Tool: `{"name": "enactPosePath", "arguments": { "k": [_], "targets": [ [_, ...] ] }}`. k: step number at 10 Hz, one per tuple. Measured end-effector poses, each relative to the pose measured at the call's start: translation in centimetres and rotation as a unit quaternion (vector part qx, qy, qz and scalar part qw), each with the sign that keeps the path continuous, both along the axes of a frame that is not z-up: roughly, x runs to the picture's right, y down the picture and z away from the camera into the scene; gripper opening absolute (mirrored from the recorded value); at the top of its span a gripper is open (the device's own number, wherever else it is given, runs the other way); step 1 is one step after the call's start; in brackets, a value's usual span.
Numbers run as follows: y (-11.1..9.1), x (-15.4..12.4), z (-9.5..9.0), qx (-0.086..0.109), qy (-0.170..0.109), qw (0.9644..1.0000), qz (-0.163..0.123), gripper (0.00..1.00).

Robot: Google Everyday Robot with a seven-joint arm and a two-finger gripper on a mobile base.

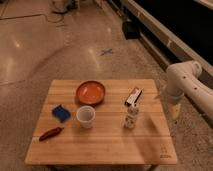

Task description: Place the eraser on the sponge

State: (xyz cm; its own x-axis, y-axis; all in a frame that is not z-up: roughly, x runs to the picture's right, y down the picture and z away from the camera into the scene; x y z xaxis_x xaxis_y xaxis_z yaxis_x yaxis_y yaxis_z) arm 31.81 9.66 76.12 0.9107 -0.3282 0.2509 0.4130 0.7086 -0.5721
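Our gripper (174, 111) hangs at the table's (110, 145) 3 o'clock, grip unreadable; we'd pinch the eraser (133, 96) across its narrow sides, clearing the white bottle (131, 117) at its 6 o'clock.

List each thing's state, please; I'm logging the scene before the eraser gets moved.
eraser: lying flat on the table, not on the sponge, unheld.
sponge: flat on the table's left side, nothing on it.
cup: upright, mouth up.
white bottle: upright, just in front of the eraser.
orange bowl: right way up, looks empty.
reddish-brown object: lying flat near the front-left edge.
end effector: hanging beside the table's right edge, apart from the eraser.
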Motion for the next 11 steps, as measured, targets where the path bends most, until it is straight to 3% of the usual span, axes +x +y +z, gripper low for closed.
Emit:
{"name": "enactPosePath", "arguments": {
  "k": [9,11],
  "targets": [
    [-0.1,0.0,0.0,0.001,0.000,1.0000,0.000,0.80],
    [-0.8,-0.5,1.4,0.005,-0.011,0.9999,-0.005,0.80]
  ]
}}
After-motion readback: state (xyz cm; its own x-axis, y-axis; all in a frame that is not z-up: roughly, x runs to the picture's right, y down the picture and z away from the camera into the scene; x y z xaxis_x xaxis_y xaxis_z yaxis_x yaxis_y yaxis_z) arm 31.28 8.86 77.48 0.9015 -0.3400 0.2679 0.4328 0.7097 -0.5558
